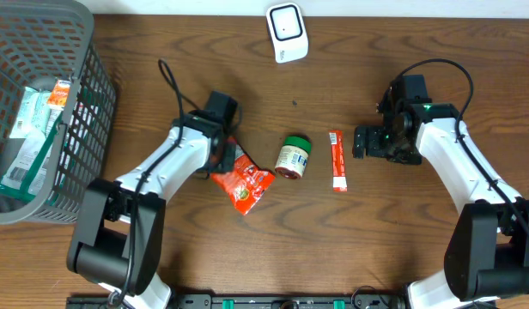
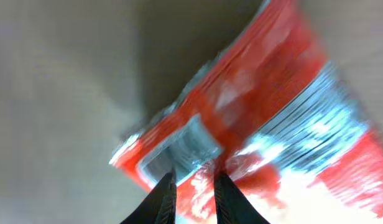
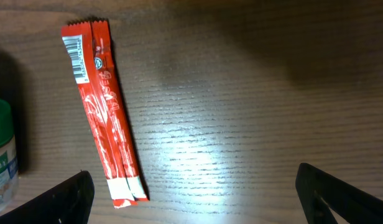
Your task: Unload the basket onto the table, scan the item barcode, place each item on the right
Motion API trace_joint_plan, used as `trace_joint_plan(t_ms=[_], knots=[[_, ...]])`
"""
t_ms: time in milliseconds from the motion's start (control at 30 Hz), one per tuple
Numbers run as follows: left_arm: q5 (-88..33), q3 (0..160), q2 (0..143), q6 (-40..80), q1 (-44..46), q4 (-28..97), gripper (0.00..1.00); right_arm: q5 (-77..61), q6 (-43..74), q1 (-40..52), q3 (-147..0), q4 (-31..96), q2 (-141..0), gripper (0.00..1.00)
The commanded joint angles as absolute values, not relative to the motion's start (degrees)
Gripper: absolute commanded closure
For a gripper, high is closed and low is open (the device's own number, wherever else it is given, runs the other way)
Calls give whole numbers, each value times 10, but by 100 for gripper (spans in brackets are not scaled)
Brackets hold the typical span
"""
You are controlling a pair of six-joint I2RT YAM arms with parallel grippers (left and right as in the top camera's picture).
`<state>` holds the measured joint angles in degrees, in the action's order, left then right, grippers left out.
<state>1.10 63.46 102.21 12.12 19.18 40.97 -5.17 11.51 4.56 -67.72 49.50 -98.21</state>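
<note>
A red and silver snack packet [image 1: 244,182] lies on the table left of centre. My left gripper [image 1: 223,156] is part open over its upper left edge. The left wrist view is blurred, but it shows the packet [image 2: 260,112] filling about half the frame, beneath the narrow fingers of that gripper [image 2: 194,179]. My right gripper [image 1: 361,142] stands wide open just right of a red stick pack [image 1: 337,160], and nothing is between its fingers [image 3: 61,196]. The stick pack [image 3: 104,112] shows a barcode at its top end. A white scanner [image 1: 287,33] sits at the back edge.
A small jar with a green lid [image 1: 293,156] lies between the packet and the stick pack. A grey mesh basket [image 1: 91,94] holding several packaged items stands at the far left. A black cable [image 1: 170,81] runs over the left arm.
</note>
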Motion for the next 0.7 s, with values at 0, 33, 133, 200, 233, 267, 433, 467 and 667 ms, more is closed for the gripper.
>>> trace_joint_plan(t_ms=[0, 33, 133, 200, 233, 267, 433, 467, 667], knots=[[6, 632, 1029, 164, 172, 475, 78, -48, 111, 46, -674, 495, -978, 1], [3, 632, 1029, 174, 169, 498, 78, -48, 111, 46, -674, 495, -978, 1], [0, 632, 1029, 183, 167, 553, 81, -48, 111, 46, -674, 495, -978, 1], [0, 632, 1029, 200, 167, 587, 85, -48, 111, 46, -674, 495, -978, 1], [0, 632, 1029, 212, 167, 599, 86, -48, 111, 46, -674, 495, -978, 1], [-1, 632, 1029, 220, 167, 607, 92, -48, 111, 46, -674, 495, -978, 1], [-42, 631, 1029, 222, 181, 599, 93, -48, 111, 46, -674, 495, -978, 1], [-42, 630, 1029, 222, 188, 594, 92, -48, 111, 46, -674, 495, -978, 1], [-50, 602, 1029, 222, 241, 539, 93, -48, 111, 46, -674, 495, -978, 1]])
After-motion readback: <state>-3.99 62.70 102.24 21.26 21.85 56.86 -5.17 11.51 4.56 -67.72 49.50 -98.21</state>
